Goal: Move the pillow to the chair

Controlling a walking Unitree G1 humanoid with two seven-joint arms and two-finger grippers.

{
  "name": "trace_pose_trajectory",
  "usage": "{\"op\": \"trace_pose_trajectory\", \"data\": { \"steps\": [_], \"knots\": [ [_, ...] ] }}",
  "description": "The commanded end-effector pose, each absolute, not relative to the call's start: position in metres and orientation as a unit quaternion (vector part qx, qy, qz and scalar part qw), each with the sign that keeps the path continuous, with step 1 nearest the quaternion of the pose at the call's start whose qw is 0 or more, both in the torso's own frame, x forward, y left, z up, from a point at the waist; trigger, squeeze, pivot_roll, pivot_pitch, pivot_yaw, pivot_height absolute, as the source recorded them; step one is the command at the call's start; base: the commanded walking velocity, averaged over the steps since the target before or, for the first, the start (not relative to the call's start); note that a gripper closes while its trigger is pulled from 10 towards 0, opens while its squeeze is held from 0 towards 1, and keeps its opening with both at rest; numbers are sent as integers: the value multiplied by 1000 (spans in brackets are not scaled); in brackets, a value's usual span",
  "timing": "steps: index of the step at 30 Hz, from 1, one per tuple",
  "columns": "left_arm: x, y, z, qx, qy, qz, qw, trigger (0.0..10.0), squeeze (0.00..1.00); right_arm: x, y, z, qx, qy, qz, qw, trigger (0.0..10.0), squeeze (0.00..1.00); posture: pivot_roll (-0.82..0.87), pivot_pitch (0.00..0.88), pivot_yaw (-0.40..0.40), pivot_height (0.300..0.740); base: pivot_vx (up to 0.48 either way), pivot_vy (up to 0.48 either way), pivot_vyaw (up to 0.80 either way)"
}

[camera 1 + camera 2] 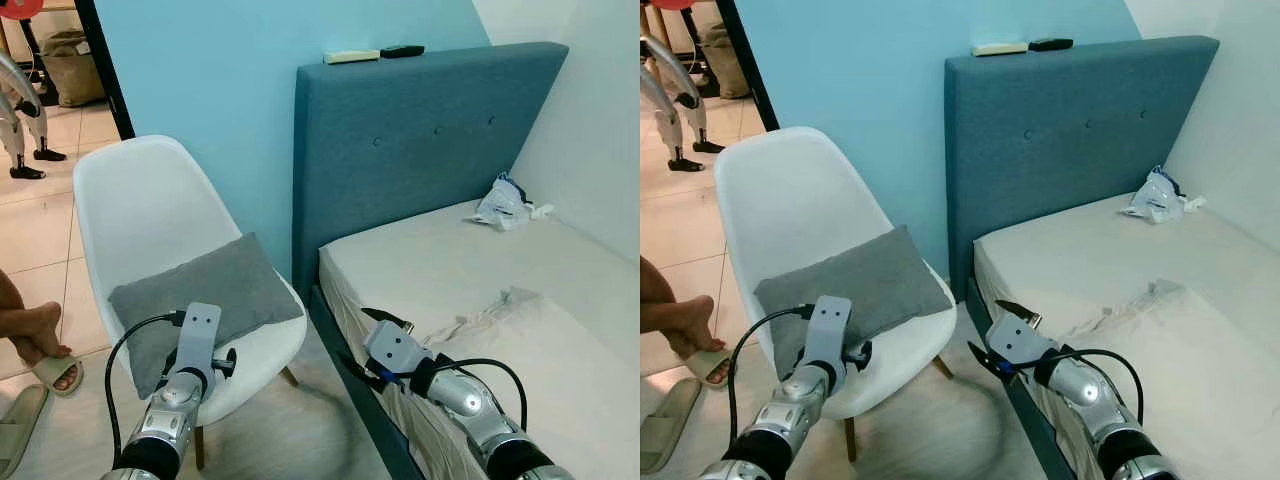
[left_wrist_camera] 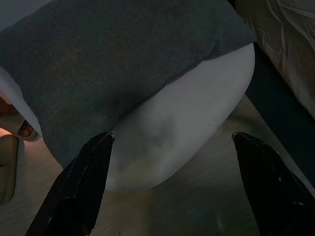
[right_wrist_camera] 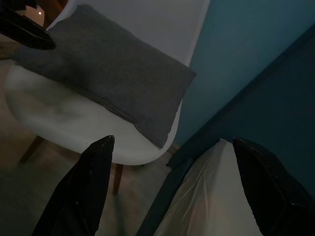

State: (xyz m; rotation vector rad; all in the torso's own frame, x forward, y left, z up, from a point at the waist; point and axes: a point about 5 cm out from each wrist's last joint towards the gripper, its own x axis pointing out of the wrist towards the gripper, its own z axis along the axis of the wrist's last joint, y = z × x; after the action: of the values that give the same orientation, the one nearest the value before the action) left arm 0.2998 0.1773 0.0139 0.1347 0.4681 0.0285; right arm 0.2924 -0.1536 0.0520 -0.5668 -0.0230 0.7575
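The grey pillow [image 1: 200, 295] lies flat on the seat of the white shell chair [image 1: 140, 200], its near corner hanging slightly over the front rim. My left gripper [image 2: 172, 136] hovers just before the chair's front edge, open, with nothing between its black fingers [image 2: 81, 182]. The pillow [image 2: 118, 64] and the white seat [image 2: 187, 132] lie right beyond it. My right gripper [image 1: 366, 342] is open and empty, held over the side edge of the bed. In its wrist view the pillow [image 3: 108, 69] rests on the seat.
A bed with a teal headboard [image 1: 430, 140] and a bare mattress [image 1: 450, 260] stands right of the chair. A white plastic bag [image 1: 505, 203] lies on the mattress. A person's foot in a sandal [image 1: 45, 345] and a loose slipper [image 1: 15, 425] are on the floor at left.
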Motion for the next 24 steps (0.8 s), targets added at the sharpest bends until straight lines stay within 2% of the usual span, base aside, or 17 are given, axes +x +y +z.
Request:
{"op": "trace_pose_trajectory", "data": {
  "steps": [1,24],
  "knots": [
    [300,174,14,63,231,13,971,10000,0,294,-157,54,-271,-13,359,893,10000,0,-94,64,-48,740,0,0,0],
    [302,171,15,61,230,12,971,10000,0,297,-162,57,-271,-11,354,895,10000,0,-102,67,-48,740,0,0,0]
  ]
}}
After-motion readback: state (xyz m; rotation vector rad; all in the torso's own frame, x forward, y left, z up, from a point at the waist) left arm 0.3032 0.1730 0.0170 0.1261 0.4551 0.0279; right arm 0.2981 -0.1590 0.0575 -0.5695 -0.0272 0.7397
